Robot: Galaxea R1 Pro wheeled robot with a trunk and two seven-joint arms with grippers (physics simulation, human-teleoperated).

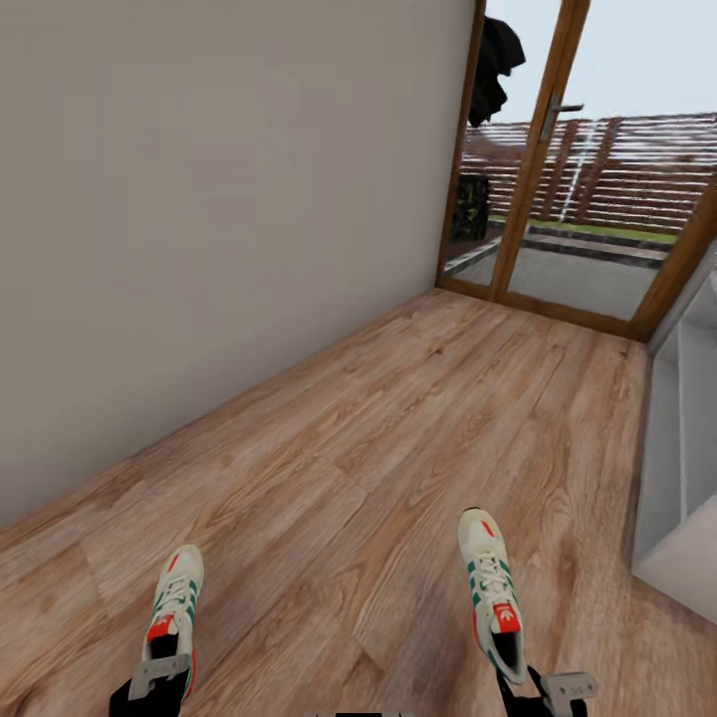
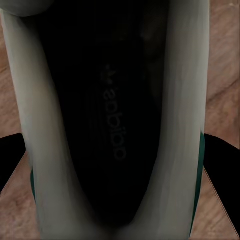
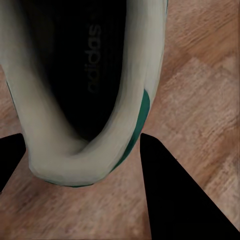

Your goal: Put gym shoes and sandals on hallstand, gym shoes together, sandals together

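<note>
Black arm ends carry pale grey metal brackets and black, tapering fingers [image 3: 170, 200].

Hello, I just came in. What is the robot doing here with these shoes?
The robot holds one gym shoe in each arm. The left pincer grips the heel end of the left gym shoe, and the right pincer grips the heel end of the right gym shoe. Both wrist views look down into the shoe openings, with a dark finger on each side of the heel. The wood floor lies below them. A corner of the pale-grey hallstand stands at the right, and no shoe is on it in these views.
</note>
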